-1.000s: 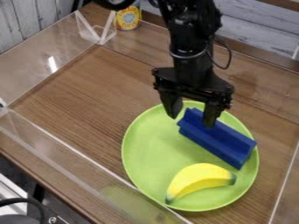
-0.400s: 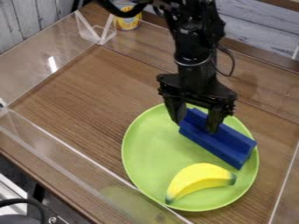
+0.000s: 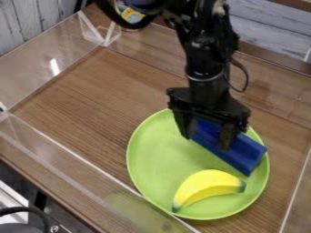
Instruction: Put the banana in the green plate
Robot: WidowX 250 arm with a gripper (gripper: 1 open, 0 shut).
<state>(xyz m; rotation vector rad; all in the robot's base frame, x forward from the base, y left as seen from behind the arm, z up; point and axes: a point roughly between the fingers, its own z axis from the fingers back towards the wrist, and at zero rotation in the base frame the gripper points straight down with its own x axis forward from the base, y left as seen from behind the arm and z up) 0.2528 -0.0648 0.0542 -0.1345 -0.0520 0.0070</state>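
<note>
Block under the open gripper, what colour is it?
Blue, the ridged rectangular block; clearest in the camera view.

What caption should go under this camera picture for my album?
Open gripper straddling the blue block on the green plate, with the banana lying there too.

Lab test bench, not a home. The black robot arm [image 3: 205, 55] works over a wood-grain tabletop [image 3: 97, 96] fenced by clear acrylic walls [image 3: 49, 173]; the nearest wall runs in front of the tool. Props under the tool are toys: a lime-green plate [image 3: 152, 150], a plastic banana [image 3: 206, 188], a blue block [image 3: 243, 150].
</note>
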